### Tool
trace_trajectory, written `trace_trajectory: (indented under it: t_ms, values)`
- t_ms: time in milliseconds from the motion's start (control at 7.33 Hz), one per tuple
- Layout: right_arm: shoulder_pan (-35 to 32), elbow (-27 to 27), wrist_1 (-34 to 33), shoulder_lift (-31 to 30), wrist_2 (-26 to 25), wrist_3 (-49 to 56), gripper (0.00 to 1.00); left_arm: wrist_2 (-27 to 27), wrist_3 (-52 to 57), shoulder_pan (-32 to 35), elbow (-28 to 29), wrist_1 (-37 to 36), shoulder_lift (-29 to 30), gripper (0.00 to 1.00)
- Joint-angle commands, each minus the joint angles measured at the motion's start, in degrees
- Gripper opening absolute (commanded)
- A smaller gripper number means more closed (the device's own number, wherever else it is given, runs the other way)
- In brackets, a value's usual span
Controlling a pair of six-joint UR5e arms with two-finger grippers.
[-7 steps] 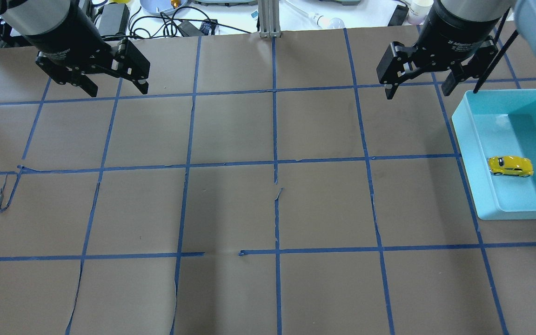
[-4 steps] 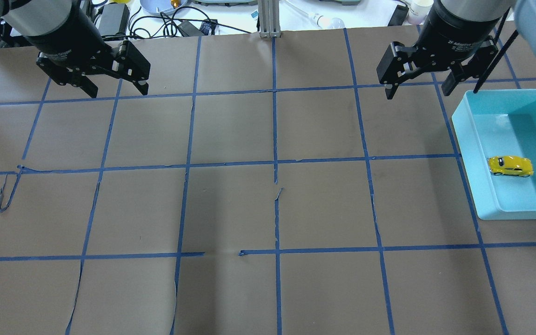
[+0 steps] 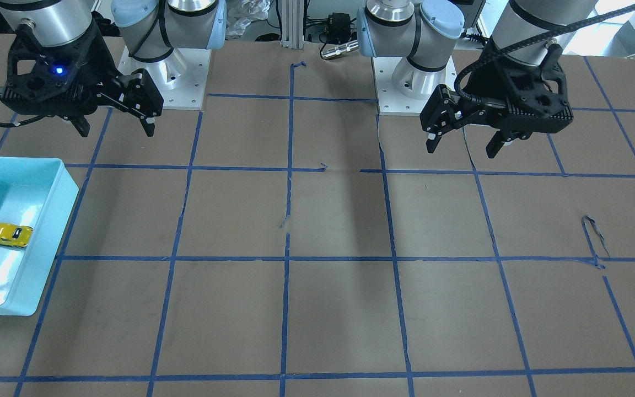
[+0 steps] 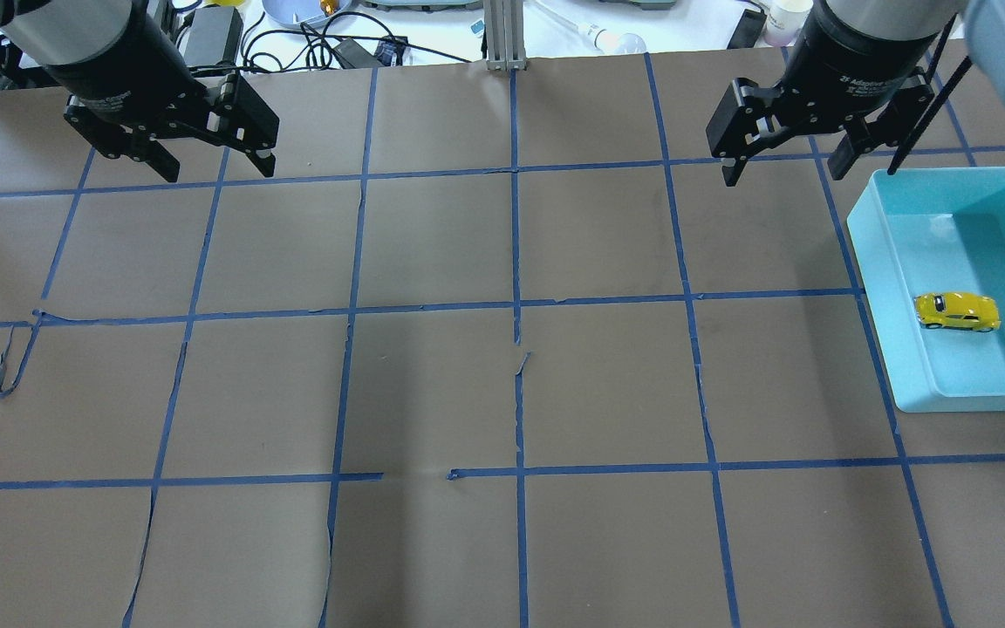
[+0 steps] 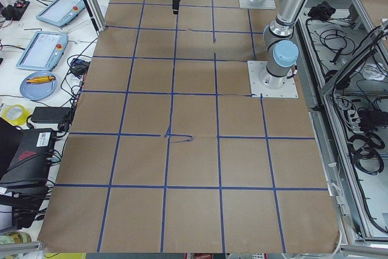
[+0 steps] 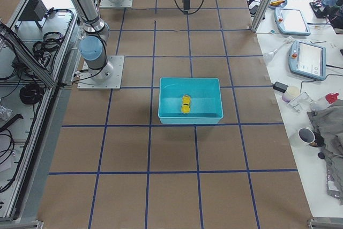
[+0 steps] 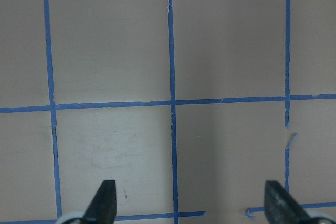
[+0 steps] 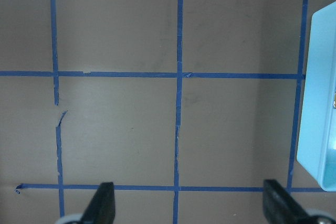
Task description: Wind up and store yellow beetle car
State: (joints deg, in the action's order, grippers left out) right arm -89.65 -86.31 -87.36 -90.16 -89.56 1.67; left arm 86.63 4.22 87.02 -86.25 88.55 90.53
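The yellow beetle car (image 4: 957, 311) lies inside the light blue bin (image 4: 871, 253) at the table's right side; it also shows in the front view (image 3: 6, 235) and the right side view (image 6: 185, 103). My right gripper (image 4: 783, 170) hangs open and empty above the table, up and left of the bin. My left gripper (image 4: 215, 167) hangs open and empty over the far left of the table. In the front view the right gripper (image 3: 116, 127) is at the left and the left gripper (image 3: 463, 148) at the right. The wrist views show only bare paper between open fingertips.
The table is brown paper with a blue tape grid (image 4: 516, 305). A loose curl of tape (image 4: 10, 366) sits at the left. The bin's corner (image 8: 320, 124) shows in the right wrist view. Cables and clutter (image 4: 328, 44) lie beyond the far edge.
The left gripper has not moved. The right gripper, bin and car have not moved.
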Motion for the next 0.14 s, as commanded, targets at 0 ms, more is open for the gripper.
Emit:
trace_trajectory:
  t_ms: [0]
  values:
    - [0.00,0.09,0.00,-0.01,0.00,0.00,1.00,-0.05,0.00,0.07,0.11,-0.04,0.08,1.00]
